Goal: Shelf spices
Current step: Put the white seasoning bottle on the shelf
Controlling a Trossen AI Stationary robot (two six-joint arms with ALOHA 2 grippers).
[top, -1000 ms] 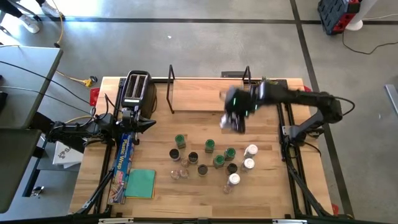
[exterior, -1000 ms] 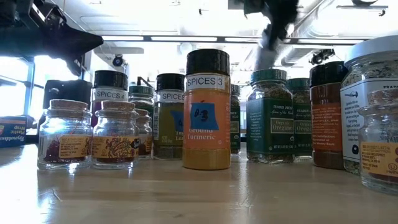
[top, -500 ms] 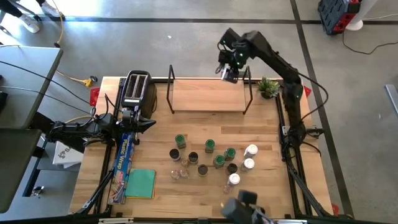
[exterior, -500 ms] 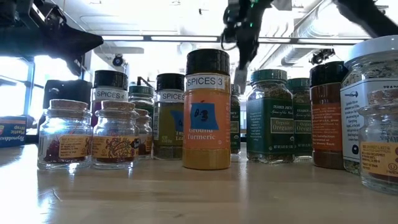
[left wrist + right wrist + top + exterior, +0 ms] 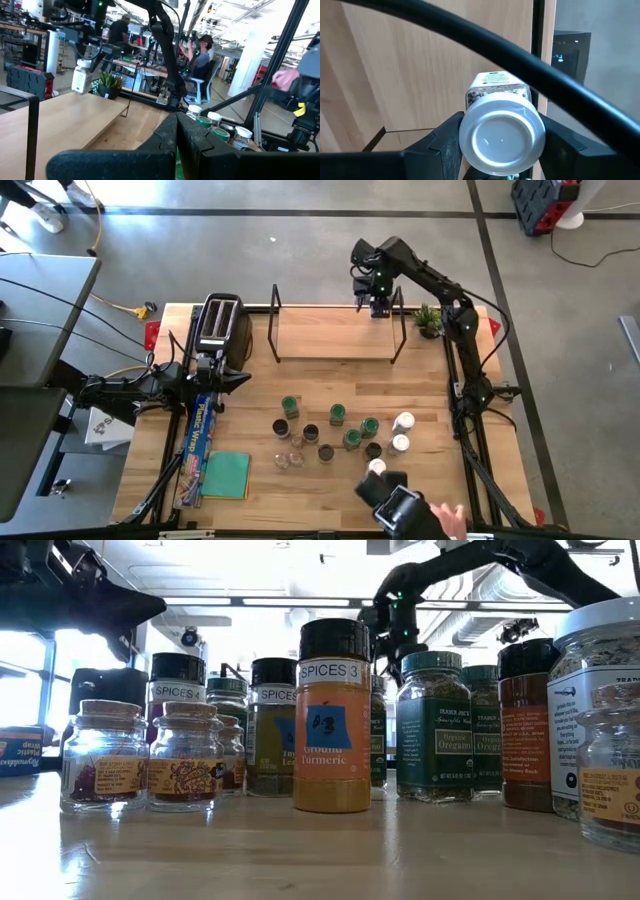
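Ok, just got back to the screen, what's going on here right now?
The right gripper holds a white-lidded spice jar over the far right end of the shelf, not yet set down. The left gripper waits by the toaster, fingers together. The other spice jars still stand clustered on the table, and a person's hand reaches in at the near edge.

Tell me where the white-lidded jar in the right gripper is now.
In the high view the white-lidded jar is held in the right gripper, above the shelf's far right corner, near the potted plant.
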